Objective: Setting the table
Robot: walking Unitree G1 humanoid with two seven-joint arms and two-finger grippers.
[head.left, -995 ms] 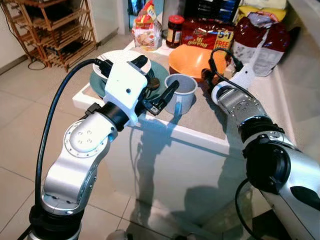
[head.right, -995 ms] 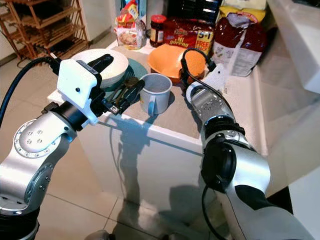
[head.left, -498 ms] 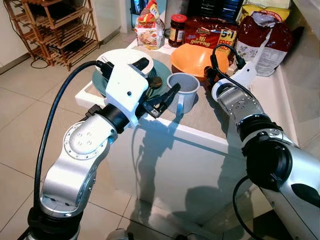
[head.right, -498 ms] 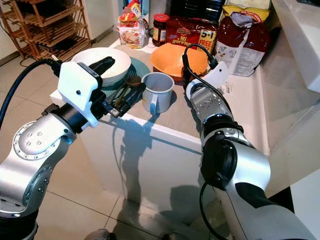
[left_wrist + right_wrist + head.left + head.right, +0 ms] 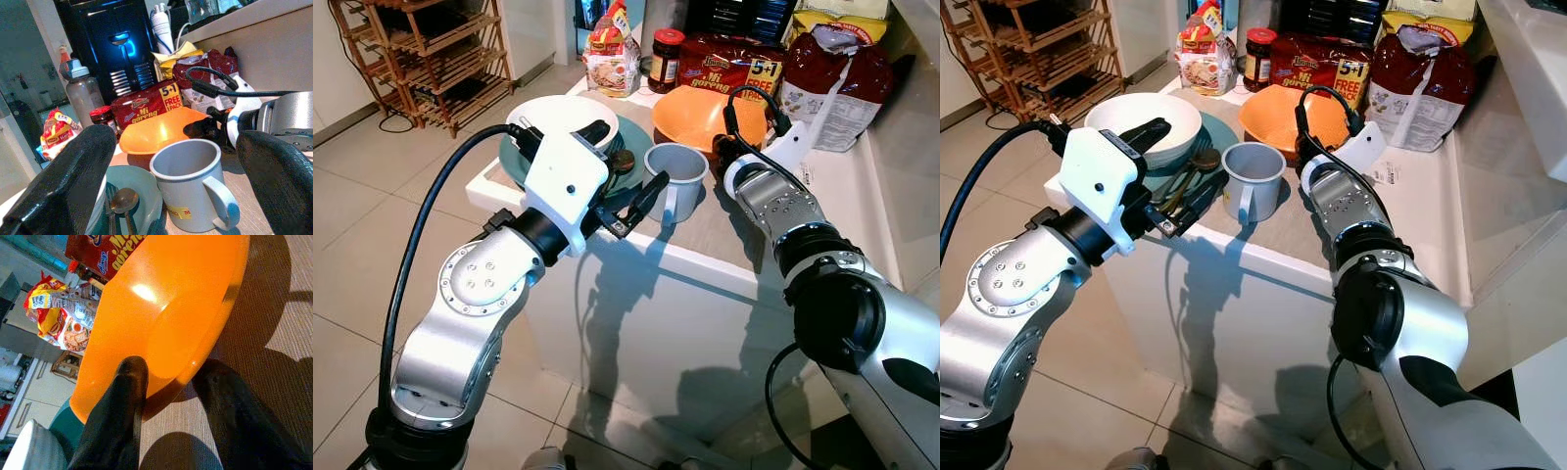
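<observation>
Two grippers work at the counter point(image 5: 1410, 211): the right gripper point(image 5: 171, 396) straddles the orange bowl's point(image 5: 705, 113) rim, fingers parted, while the left gripper point(image 5: 622, 176) hovers spread wide just before the grey mug point(image 5: 675, 181).

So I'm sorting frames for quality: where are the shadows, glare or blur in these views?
Left eye view: sharp, with hard arm shadows down the white counter front. Right wrist view: bright glare spot on the orange plastic bowl, dark shadows on the woven mat. Left wrist view: the grey enamel mug is crisp, the near black fingers are soft and the blue-lit black appliance is dim.
</observation>
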